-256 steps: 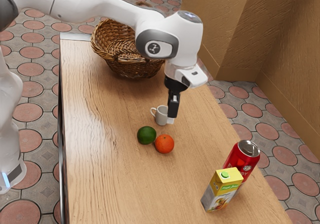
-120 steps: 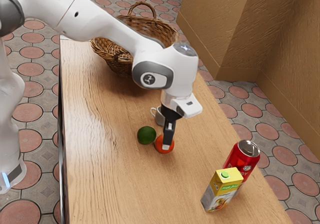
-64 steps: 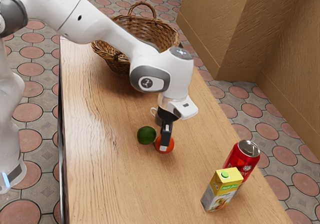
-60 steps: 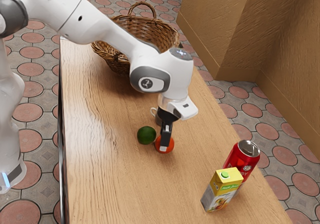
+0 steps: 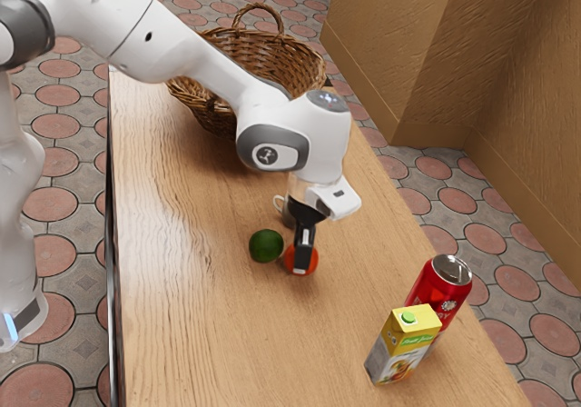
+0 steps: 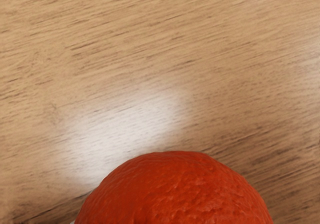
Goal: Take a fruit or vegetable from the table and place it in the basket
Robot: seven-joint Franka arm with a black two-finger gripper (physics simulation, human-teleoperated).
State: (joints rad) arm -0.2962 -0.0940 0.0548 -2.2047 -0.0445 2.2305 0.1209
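In the exterior view my gripper [image 5: 303,258] points down at the orange [image 5: 314,261], shut on it; the near finger lies across its front, and the far one is hidden. In the wrist view the orange [image 6: 175,194] is large at the lower edge, with bare wood beyond it. A dark green round fruit [image 5: 266,245] sits on the table close beside the orange, toward the exterior view's left. The wicker basket [image 5: 214,116] stands at the table's far end, partly hidden behind my arm.
Just behind the gripper is a small grey mug [image 5: 287,213], mostly covered by the hand. A red can [image 5: 440,289] and a yellow-topped juice carton [image 5: 398,350] stand together near the edge of the wooden table [image 5: 200,316] at the exterior view's lower right.
My hand came down from beside the mug onto the orange. Since half a second ago, hand and orange have shifted slightly together toward the exterior view's right, and the fingers have closed on it.
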